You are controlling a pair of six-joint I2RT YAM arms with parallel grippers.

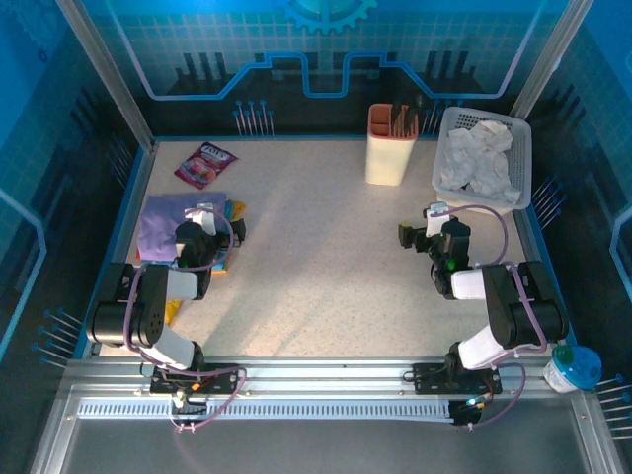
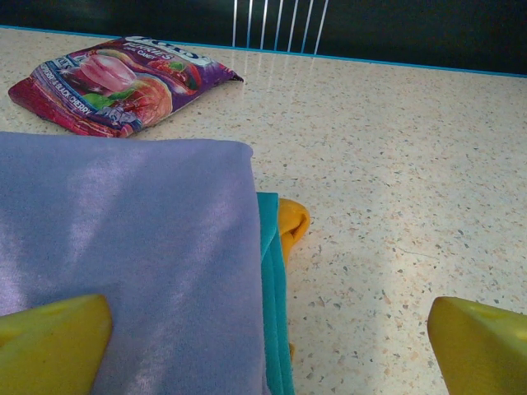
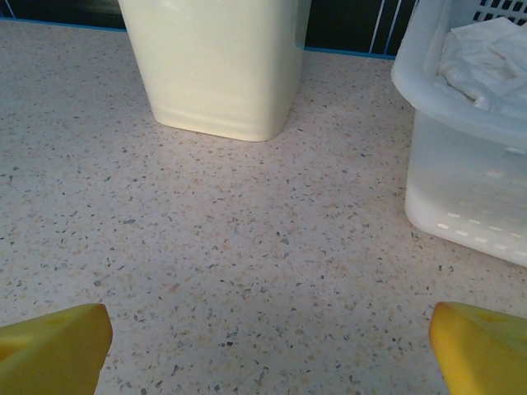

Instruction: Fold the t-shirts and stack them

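lavender t-shirt [image 2: 123, 247]: soft matt cloth | snack packet [image 2: 115, 82] behind it: glossy foil | table [image 2: 395, 164]: smooth speckled, slightly shiny | basket [image 3: 461, 164]: white plastic

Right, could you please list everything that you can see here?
lavender t-shirt: one, folded, top of left stack
teal t-shirt: one, directly beneath it
orange-yellow t-shirt: one edge, under the teal
snack packet: one, pink-purple, far left
tub: one, cream, far centre-right
basket: one, white, far right corner
cloths: crumpled, white, in basket
container: one, blue-lidded, off near right corner
table: one, speckled beige
left tool: yellow fingers, open, over the stack's edge
right tool: yellow fingers, open, over bare table
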